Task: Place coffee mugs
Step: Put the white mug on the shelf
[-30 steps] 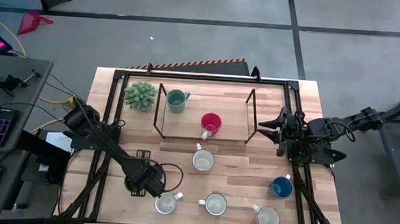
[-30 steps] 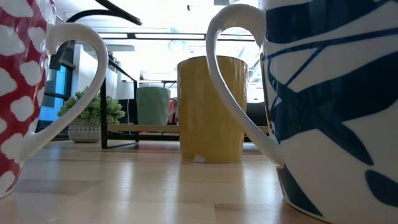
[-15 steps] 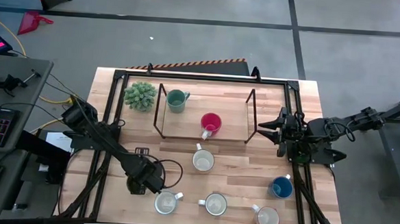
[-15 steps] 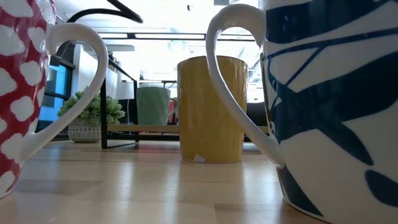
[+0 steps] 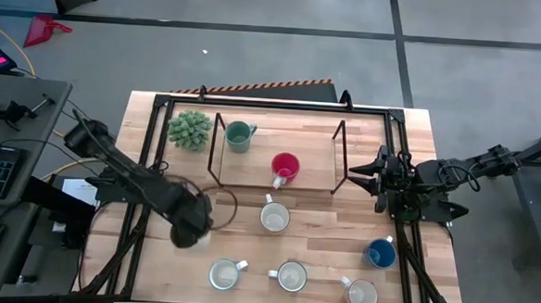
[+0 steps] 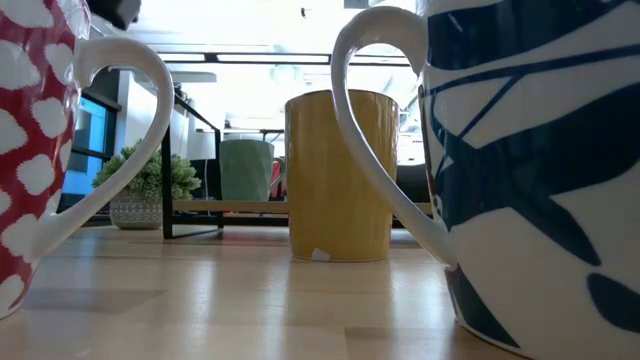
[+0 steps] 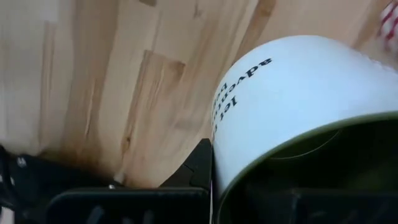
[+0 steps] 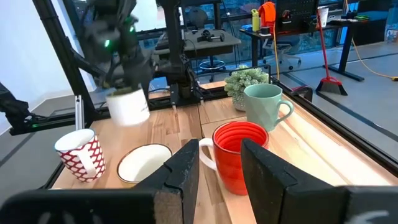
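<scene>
Left tool clamped on white mug, lifted above tabletop left of cream mug; right tool parted, idle by rack

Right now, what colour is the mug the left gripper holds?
White mug with dark lettering and an olive-green inside, clearest in the left wrist view.

Seven mugs stand upright — teal and red on the rack (one white mug lifted).
</scene>
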Controlling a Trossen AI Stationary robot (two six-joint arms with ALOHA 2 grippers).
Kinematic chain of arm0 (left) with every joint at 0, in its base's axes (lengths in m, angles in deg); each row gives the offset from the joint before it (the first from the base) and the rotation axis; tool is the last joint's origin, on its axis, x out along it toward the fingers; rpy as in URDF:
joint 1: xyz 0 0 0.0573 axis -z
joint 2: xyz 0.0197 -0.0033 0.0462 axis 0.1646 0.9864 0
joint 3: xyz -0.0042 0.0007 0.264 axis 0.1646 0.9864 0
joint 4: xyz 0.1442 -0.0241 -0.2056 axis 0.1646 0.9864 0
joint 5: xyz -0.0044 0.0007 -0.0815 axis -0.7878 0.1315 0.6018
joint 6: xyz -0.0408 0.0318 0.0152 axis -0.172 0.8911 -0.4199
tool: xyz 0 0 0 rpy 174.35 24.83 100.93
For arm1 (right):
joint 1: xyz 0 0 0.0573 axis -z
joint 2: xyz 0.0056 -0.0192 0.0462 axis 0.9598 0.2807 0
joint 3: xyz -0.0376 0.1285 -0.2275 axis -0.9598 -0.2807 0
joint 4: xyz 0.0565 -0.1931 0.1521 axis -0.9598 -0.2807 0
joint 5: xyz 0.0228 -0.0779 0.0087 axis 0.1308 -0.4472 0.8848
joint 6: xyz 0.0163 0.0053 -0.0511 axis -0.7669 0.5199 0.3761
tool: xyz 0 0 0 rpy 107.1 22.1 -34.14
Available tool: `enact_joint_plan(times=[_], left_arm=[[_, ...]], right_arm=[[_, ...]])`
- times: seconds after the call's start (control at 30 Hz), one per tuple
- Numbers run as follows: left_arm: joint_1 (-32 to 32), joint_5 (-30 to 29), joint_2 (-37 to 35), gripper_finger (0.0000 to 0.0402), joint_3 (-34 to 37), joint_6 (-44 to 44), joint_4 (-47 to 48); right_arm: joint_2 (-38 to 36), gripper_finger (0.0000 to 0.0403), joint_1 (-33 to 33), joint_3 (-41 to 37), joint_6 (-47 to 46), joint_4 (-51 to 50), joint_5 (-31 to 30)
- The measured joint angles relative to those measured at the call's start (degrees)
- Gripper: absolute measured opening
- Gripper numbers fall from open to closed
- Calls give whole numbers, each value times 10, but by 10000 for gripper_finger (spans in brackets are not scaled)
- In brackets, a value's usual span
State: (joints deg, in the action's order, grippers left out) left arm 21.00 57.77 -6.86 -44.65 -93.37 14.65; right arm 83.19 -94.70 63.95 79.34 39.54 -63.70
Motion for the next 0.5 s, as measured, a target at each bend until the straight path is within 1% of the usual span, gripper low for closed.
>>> enact_joint_plan(times=[0.1,0.2,0.3,0.5], left_arm=[[-39,19,-32,7,-5,-35,12],[-92,15,-39,7,-33,-58,22],[-141,12,-34,7,-74,-56,40],[-233,11,-17,7,-158,-18,36]], right_arm=[[0,103,0,0,0,0,0],[0,103,0,0,0,0,0],[0,103,0,0,0,-2,0],[0,103,0,0,4,-15,-10]])
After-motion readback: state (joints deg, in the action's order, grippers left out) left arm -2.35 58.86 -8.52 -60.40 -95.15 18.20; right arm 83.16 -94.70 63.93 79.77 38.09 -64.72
